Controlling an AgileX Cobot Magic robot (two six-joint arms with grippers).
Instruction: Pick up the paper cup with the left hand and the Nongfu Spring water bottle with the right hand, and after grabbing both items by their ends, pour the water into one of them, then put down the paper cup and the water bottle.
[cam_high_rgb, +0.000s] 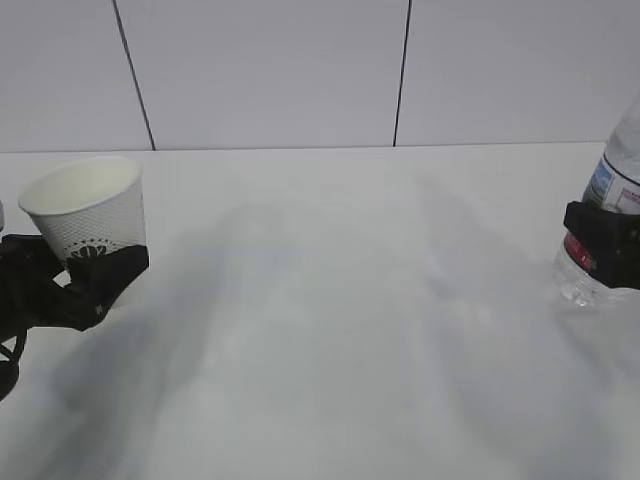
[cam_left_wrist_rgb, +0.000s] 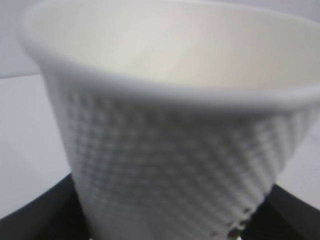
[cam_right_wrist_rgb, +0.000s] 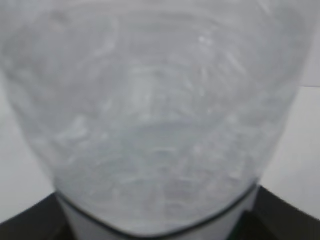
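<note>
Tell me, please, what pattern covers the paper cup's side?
Rows of small embossed dots on white paper cup, clearest in the left wrist view.

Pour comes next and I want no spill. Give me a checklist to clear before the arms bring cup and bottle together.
1. Left gripper closed around the paper cup near its base: ok.
2. Cup mouth open and facing up, tilted slightly toward the camera in the exterior view: ok.
3. Cup inside looks dry and empty in the left wrist view: ok.
4. Right gripper closed around the water bottle at its label: ok.
5. Bottle cap off: cannot tell, its top is out of frame.
6. White table between the two arms free of obstacles: ok.
</note>
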